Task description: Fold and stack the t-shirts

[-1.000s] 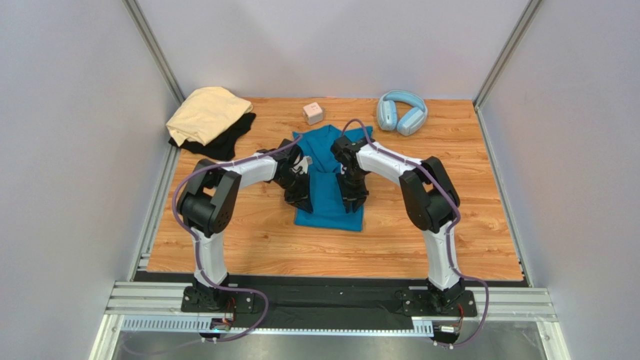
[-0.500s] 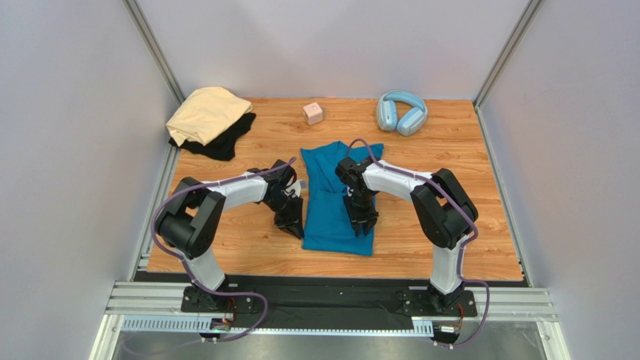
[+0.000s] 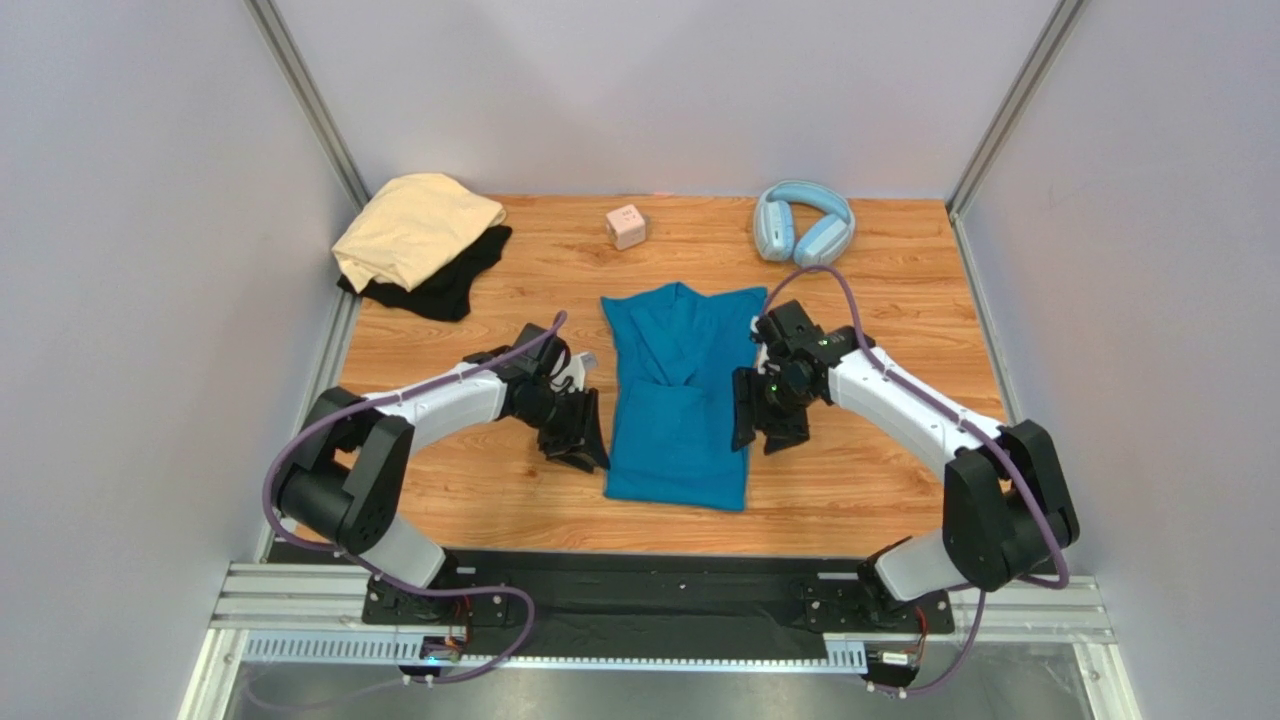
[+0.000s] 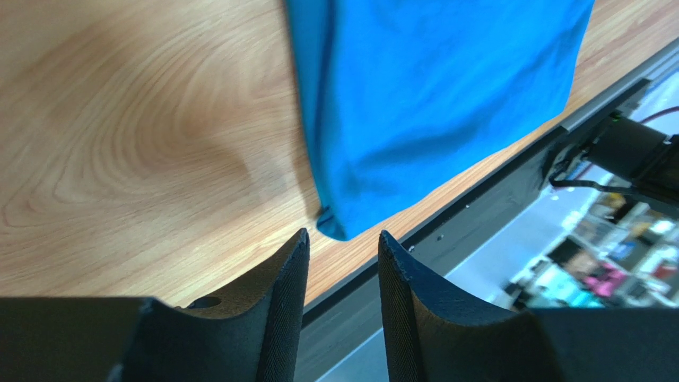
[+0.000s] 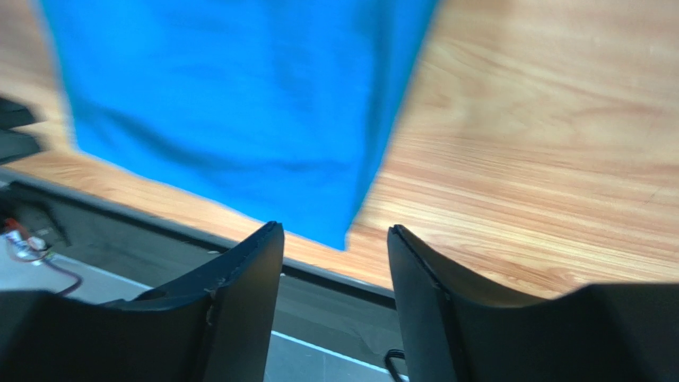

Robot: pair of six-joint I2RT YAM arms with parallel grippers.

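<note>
The teal-blue t-shirt (image 3: 679,402) lies folded into a narrow strip in the middle of the table. It also shows in the left wrist view (image 4: 430,95) and in the right wrist view (image 5: 231,103). My left gripper (image 3: 579,443) is open and empty, just left of the shirt's near left edge. My right gripper (image 3: 751,425) is open and empty, just right of the shirt's right edge. The pale tan t-shirt (image 3: 409,225) lies crumpled on the black t-shirt (image 3: 443,285) at the back left corner.
A small pink cube (image 3: 627,225) sits at the back middle. Light-blue headphones (image 3: 803,224) lie at the back right. The table's near edge with a black rail (image 4: 478,207) runs close in front of the shirt's hem.
Both grippers have let go of the teal-blue shirt and drawn apart to its sides. The shirt has come down nearer the front edge and lies flat.
</note>
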